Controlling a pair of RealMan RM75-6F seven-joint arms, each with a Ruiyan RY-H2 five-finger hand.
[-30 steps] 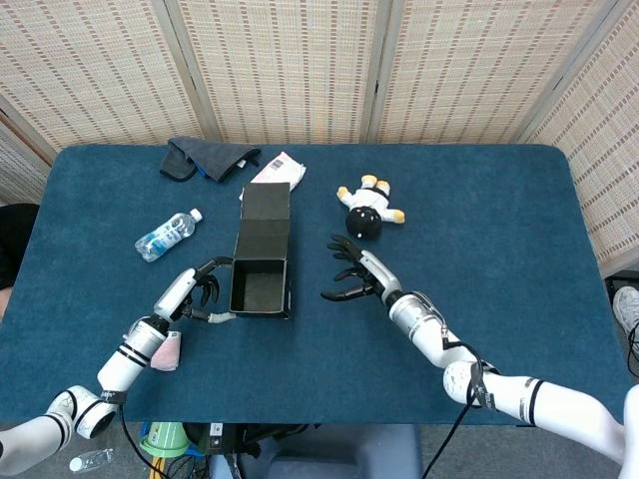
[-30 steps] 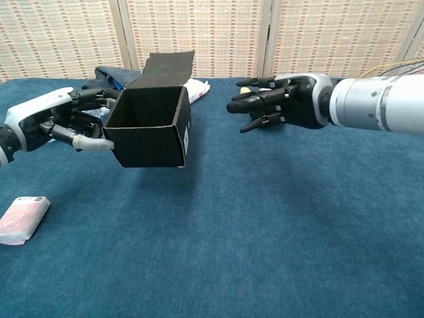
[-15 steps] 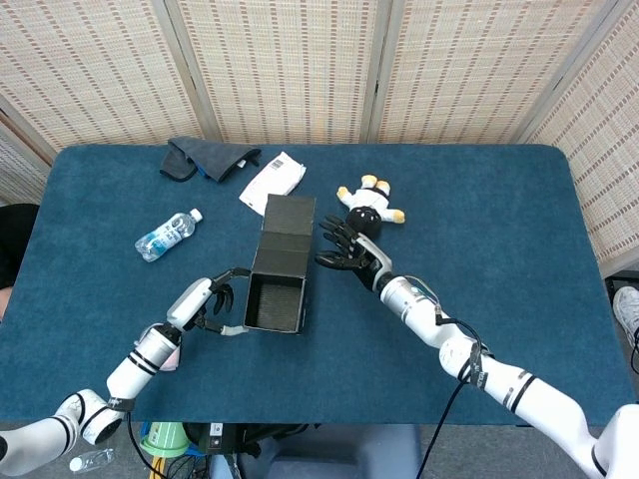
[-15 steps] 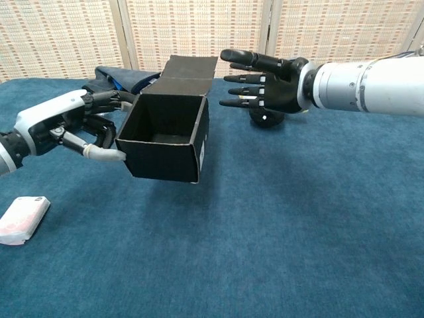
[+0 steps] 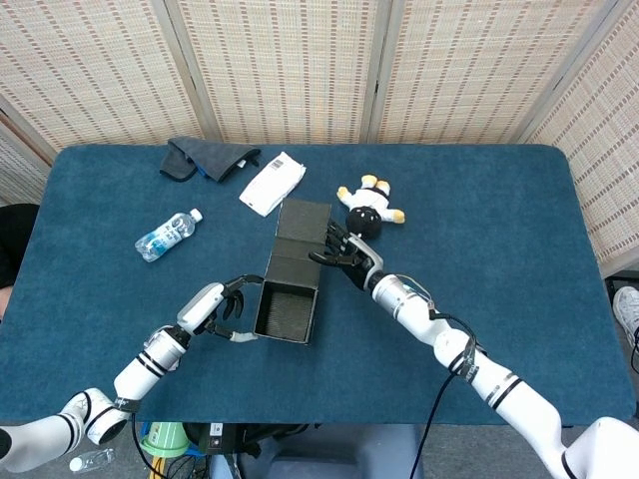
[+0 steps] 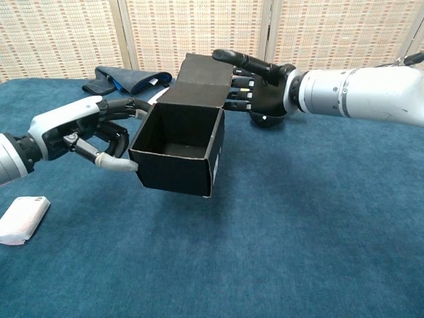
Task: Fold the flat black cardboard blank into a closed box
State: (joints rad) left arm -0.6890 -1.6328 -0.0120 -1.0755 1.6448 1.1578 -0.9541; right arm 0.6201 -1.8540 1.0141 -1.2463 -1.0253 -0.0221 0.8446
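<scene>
Woven screens closed off the back of the scene, and a blue-covered counter (image 5: 479, 230) carried everything.

At the far left of the chest view a small pink-and-white packet (image 6: 23, 218) lay near the front edge, and a water bottle (image 5: 165, 235) lay well to the left. The left hand (image 6: 99, 136) gripped the left wall of the black box (image 6: 182, 149), fingers curled round its side; the box appeared lifted off the cloth, its mouth open toward the camera and its lid flap (image 6: 205, 73) standing up at the back. The right hand (image 6: 255, 83) was unclenched and holding nothing, its fingers spread flat against the back of that flap.

The likely trouble was the one-sided grip: pushing the flap down could have twisted the box out of the left hand or skewed its thin walls. The flap might also have ridden over the front wall instead of tucking inside.

Behind the box lay a dark cloth (image 5: 205, 160) and a white packet (image 5: 272, 183), near enough for the flap's hinge side to brush if the box was carried back. A small toy figure (image 5: 369, 210) sat just beside the right hand, at risk from that wrist. To the right the blue cloth showed bare, offering room there.
</scene>
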